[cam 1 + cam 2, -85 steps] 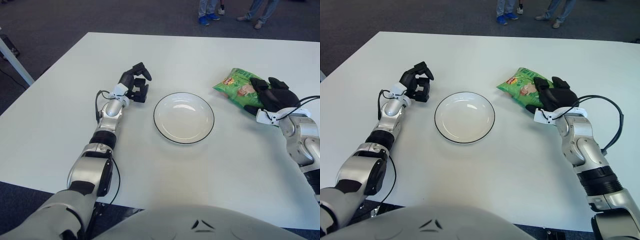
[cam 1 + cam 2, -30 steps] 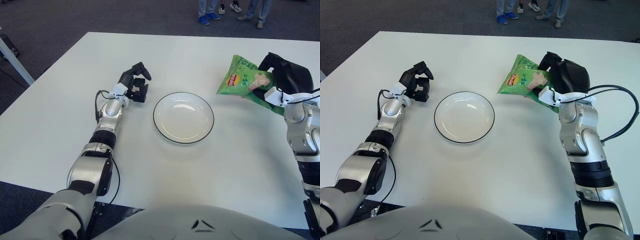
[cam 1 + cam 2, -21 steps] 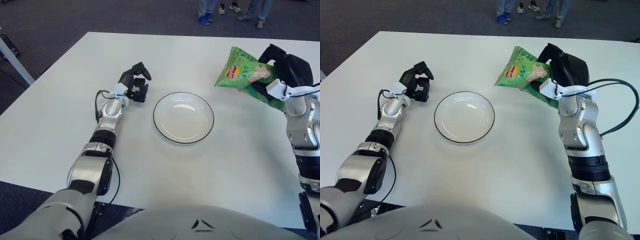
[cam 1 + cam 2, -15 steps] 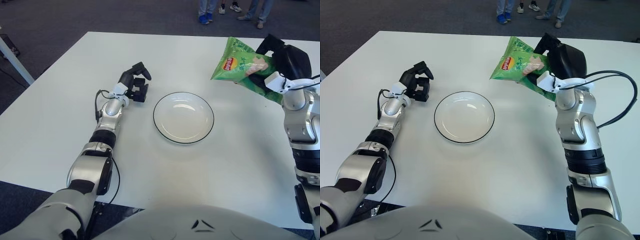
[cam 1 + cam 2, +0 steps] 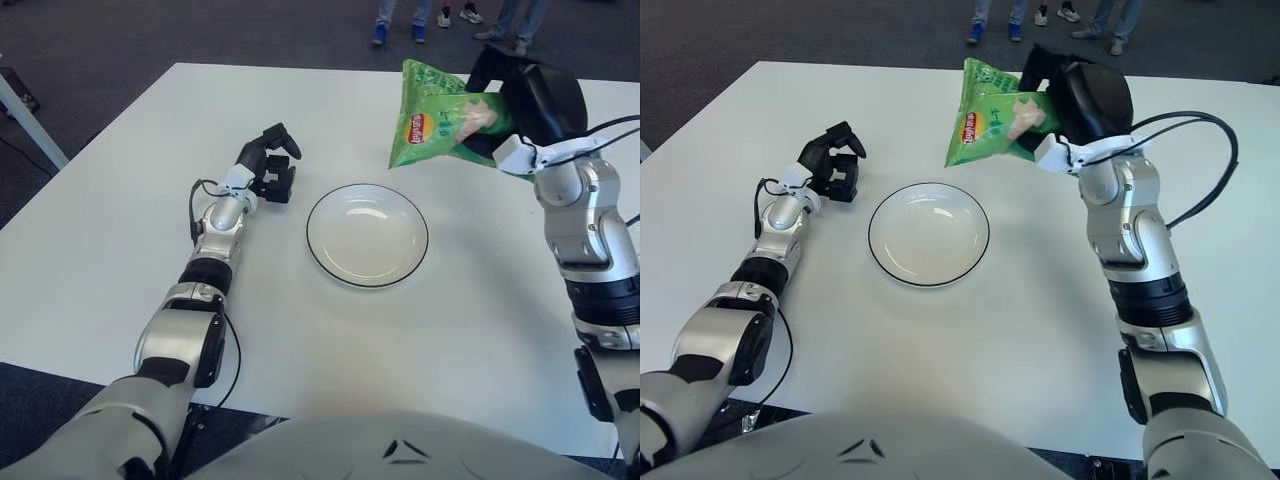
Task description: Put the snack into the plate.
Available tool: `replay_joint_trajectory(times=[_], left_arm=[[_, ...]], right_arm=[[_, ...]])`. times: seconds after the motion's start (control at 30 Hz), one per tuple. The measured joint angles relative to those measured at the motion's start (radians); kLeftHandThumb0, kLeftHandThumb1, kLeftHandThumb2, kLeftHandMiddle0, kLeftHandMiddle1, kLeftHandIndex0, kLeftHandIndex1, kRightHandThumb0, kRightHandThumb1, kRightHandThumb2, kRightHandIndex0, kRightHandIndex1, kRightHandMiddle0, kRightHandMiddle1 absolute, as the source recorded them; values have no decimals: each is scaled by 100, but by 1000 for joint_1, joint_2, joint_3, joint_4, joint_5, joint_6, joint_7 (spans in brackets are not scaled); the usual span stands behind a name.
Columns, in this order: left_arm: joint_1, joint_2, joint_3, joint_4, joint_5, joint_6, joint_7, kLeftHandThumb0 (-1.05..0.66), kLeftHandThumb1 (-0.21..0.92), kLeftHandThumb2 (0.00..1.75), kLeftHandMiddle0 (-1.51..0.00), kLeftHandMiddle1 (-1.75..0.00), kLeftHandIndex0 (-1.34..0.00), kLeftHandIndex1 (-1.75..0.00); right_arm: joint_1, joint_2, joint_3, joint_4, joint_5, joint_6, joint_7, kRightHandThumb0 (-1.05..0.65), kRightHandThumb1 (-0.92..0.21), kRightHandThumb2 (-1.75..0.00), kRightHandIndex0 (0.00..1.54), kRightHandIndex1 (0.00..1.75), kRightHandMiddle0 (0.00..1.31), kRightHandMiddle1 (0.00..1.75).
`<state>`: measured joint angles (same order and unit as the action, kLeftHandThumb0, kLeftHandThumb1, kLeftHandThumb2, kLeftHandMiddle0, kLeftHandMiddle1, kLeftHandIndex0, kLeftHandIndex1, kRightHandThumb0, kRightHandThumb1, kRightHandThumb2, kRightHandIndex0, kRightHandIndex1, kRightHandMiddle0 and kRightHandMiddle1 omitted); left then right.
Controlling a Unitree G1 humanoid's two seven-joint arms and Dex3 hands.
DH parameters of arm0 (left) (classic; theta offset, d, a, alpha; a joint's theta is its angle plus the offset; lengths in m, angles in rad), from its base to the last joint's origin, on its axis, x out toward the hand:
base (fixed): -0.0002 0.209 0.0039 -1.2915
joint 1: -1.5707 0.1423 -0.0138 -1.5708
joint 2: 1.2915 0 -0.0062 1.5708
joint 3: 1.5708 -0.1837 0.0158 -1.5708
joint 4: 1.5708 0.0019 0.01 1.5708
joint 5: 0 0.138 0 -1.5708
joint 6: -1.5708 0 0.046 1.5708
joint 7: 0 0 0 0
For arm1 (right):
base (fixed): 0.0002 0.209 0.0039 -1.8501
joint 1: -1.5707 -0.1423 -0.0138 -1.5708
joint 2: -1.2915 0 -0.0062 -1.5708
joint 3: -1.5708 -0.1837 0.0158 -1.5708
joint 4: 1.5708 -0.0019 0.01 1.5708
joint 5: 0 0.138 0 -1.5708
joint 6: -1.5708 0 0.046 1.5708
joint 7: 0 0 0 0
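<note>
A green snack bag (image 5: 435, 125) hangs in the air above the table, up and to the right of the plate, with my right hand (image 5: 520, 97) shut on its right side. The bag's lower left corner points down toward the plate's far right rim. The white plate (image 5: 367, 235) with a dark rim lies empty in the middle of the table. My left hand (image 5: 270, 165) shows to the left of the plate, its fingers curled and holding nothing.
The white table (image 5: 120, 230) stretches wide on all sides of the plate. Legs and shoes of people (image 5: 420, 25) stand on the dark floor beyond the far edge. A cable (image 5: 1210, 165) loops from my right forearm.
My right hand has lifted the snack bag off the table and carried it up and to the left, toward the plate. The left arm has stayed still.
</note>
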<state>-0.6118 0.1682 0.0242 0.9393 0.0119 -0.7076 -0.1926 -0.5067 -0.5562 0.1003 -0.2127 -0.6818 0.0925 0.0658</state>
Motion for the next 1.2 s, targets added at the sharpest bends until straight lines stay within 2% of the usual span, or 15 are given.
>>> replay_joint_trajectory(times=[0.43, 0.83, 1.03, 1.2], left_arm=[[0, -2, 0, -8, 10, 17, 27, -46, 37, 125, -128, -175, -57, -175], [7, -7, -1, -33, 25, 41, 49, -46, 38, 124, -128, -175, -57, -175], [9, -8, 0, -37, 26, 45, 53, -46, 38, 124, -129, -175, -57, -175], [10, -9, 7, -37, 22, 55, 53, -46, 38, 124, -129, -175, -57, -175]], right_arm=[[-30, 79, 69, -3, 10, -14, 85, 0, 4, -172, 86, 174, 66, 175], [-55, 100, 89, 64, 42, -157, 83, 0, 6, -175, 87, 175, 69, 174], [-56, 104, 94, 97, 54, -203, 83, 0, 6, -175, 87, 174, 69, 174], [-56, 121, 98, 127, 103, -263, 83, 0, 7, -175, 88, 174, 69, 175]])
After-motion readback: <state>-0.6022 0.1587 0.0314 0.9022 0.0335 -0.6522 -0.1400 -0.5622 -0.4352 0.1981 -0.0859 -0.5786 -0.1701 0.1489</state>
